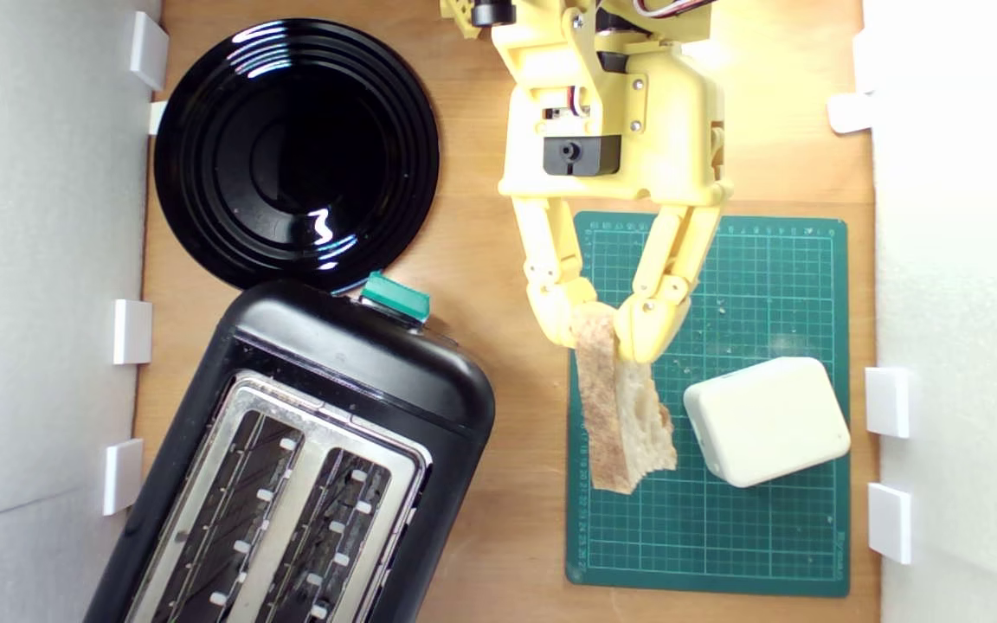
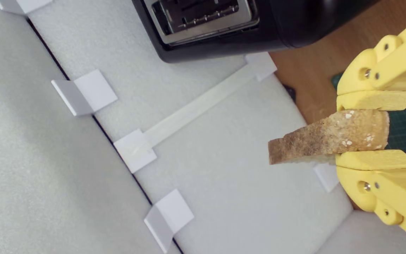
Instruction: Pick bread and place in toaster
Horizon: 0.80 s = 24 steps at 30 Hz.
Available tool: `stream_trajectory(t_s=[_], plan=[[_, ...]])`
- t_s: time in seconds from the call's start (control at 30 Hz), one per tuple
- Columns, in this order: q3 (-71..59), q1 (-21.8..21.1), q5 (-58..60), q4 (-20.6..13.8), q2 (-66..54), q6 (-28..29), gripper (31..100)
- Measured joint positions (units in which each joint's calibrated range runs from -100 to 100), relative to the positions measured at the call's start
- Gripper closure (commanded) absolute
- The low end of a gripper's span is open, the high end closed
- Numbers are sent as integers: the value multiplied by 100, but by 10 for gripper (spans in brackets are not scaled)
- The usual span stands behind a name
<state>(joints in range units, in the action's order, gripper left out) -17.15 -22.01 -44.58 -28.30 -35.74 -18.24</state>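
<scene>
Bread (image 1: 621, 407) sits pinched at one end between the two yellow fingers of our gripper (image 1: 604, 333), which is closed on it. In the exterior view the slice hangs over the left edge of the green cutting mat (image 1: 758, 536), just beside a cream block (image 1: 767, 421); whether it touches the block we cannot tell. We judge that the grip on the narrow end, across the slice's thickness, leaves the long body free to go down into a slot edge-first.

The wrist view shows the bread (image 2: 330, 137) sticking out past the fingertips, crust side toward the camera, with the toaster (image 2: 217, 24) well apart beyond it. The crust is tan-brown and floury, flecked with pale bits; the cut face in the exterior view is pale and full of holes.

The toaster (image 1: 291, 467) lies toward the exterior view's lower left, angled, both slots open and empty, its green lever knob (image 1: 395, 298) near a black plate (image 1: 295, 151). The placing step is not yet done.
</scene>
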Motion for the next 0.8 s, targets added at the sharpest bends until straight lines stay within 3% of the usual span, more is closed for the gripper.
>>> stream_trajectory(t_s=[0.4, 0.53, 0.67, 0.8], plan=[[555, 46, -407, -1004, -17, -243, 740], [638, 366, -407, -1466, -17, -331, 735], [647, 375, -424, -1599, -17, -590, 738], [647, 769, -432, -1626, -17, -781, 739]])
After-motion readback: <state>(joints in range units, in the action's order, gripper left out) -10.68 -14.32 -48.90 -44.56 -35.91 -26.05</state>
